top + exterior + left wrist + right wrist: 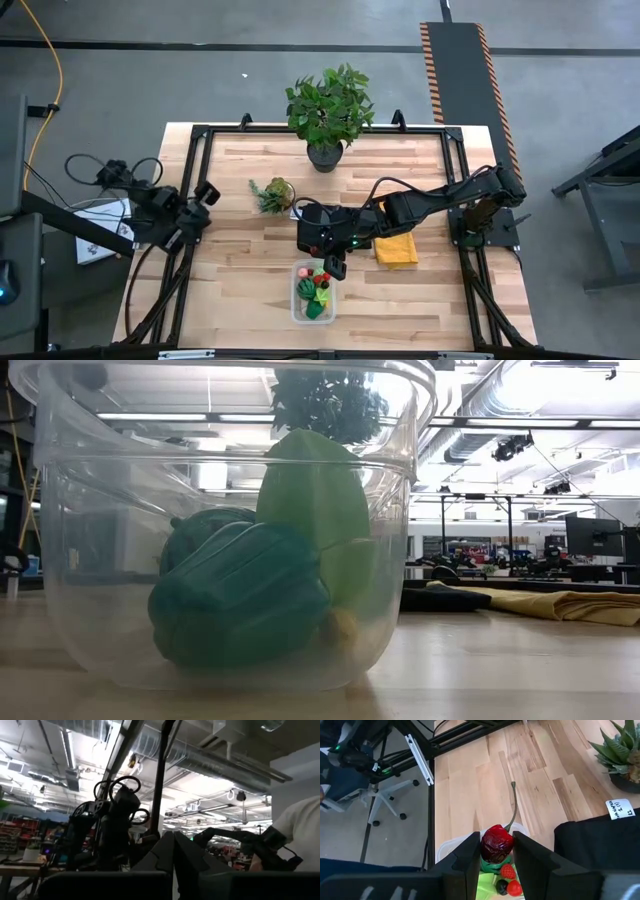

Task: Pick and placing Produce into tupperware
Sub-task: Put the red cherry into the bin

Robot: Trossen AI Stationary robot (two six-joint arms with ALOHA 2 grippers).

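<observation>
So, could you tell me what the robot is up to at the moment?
The right arm's claw is shut on a dark red toy fruit, holding it high up, just behind the clear tupperware near the table's front edge. Several pieces of produce already sit inside, including a green pepper-like piece, a lime-green piece and small red berries. The left arm is moving at the table's left edge. A folded yellow cloth lies beside the container.

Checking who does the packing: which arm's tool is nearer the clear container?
Right. Its tool hangs high up, just behind the container, gripping a dark red fruit; the left tool is moving at the table's left edge.
</observation>
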